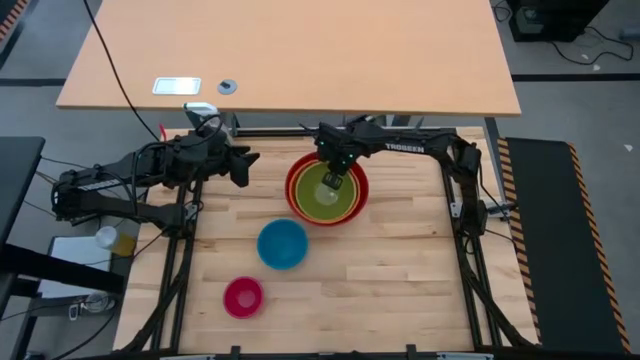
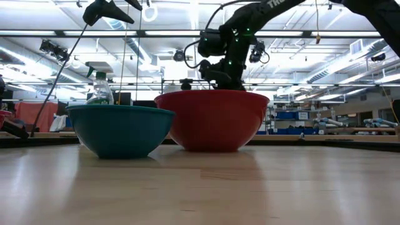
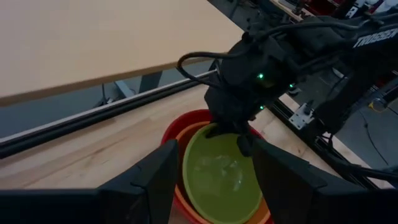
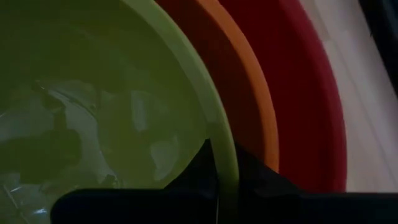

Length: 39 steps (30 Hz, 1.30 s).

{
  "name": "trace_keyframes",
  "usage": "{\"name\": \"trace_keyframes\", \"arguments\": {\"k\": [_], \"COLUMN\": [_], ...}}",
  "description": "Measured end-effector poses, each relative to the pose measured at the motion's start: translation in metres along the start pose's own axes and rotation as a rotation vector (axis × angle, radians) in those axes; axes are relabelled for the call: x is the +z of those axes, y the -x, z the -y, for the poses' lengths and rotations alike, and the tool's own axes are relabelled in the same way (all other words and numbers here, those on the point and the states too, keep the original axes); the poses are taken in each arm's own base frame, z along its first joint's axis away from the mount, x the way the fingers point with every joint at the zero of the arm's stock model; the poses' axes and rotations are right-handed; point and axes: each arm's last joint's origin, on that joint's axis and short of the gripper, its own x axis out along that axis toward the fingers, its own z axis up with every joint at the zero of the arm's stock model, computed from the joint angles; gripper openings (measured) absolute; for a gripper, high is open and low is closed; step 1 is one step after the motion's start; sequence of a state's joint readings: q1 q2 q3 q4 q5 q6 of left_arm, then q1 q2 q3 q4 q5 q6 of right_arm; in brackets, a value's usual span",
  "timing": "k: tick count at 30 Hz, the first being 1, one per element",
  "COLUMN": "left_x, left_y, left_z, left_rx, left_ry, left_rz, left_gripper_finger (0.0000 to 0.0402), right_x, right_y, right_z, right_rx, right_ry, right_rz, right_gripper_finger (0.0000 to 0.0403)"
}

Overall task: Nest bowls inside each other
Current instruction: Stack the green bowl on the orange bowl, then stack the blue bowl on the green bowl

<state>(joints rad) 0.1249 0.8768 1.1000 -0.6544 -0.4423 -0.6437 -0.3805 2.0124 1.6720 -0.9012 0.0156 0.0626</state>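
Observation:
The red bowl (image 1: pixel 362 195) stands at the table's far middle with the orange bowl (image 1: pixel 296 200) inside it and the lime green bowl (image 1: pixel 322 198) inside that. My right gripper (image 1: pixel 336 181) reaches down over the stack, shut on the green bowl. The blue bowl (image 1: pixel 282 244) rests on its base nearer the front, and the pink bowl (image 1: pixel 243 297) sits nearer still, to the left. My left gripper (image 1: pixel 243 165) hovers open to the left of the stack, holding nothing. My right gripper pinches the green bowl's rim (image 4: pixel 227 180) on its far side, one finger (image 4: pixel 193 177) inside the bowl and the other (image 4: pixel 264 177) outside. The fingers come from above, slanting steeply down. The green bowl lies down inside the orange bowl; whether it rests there I cannot tell.
A clear spray bottle (image 2: pixel 100 90) stands behind the blue bowl (image 2: pixel 120 129), off the table's left side. A second tabletop (image 1: pixel 290 50) lies beyond the far edge. Bare wood shows at the table's right and front right (image 1: pixel 400 290).

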Motion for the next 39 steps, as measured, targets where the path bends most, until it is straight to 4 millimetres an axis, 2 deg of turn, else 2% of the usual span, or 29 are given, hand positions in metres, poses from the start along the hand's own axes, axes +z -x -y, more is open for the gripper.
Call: {"name": "trace_keyframes", "arguments": {"k": [7, 15, 24, 34, 37, 39], "left_x": [0.000, -0.002, -0.003, -0.004, -0.005, -0.007], "left_y": [0.000, 0.000, 0.000, 0.000, 0.001, 0.001], "left_z": [0.000, -0.001, -0.002, 0.000, 0.001, 0.003], "left_rx": [0.000, 0.012, 0.012, -0.049, -0.068, -0.088], "left_ry": [-0.001, -0.014, -0.024, -0.069, -0.090, -0.111], "left_rz": [0.000, -0.017, -0.030, -0.070, -0.081, -0.100], "left_gripper_finger": [0.0210, 0.0212, 0.0216, 0.0215, 0.0215, 0.0215], "right_x": [-0.006, -0.007, -0.002, 0.007, 0.015, 0.021], "right_y": [-0.009, -0.008, 0.011, 0.039, 0.051, 0.059], "right_z": [0.001, 0.003, 0.013, 0.013, 0.006, -0.007], "right_rx": [-0.012, -0.028, -0.033, -0.050, -0.030, 0.033], "right_ry": [-0.019, -0.026, -0.042, -0.019, 0.000, 0.025], "right_rz": [-0.018, -0.028, -0.067, -0.071, -0.021, 0.036], "right_gripper_finger": [0.0049, 0.0098, 0.0152, 0.0162, 0.0162, 0.0162]}}
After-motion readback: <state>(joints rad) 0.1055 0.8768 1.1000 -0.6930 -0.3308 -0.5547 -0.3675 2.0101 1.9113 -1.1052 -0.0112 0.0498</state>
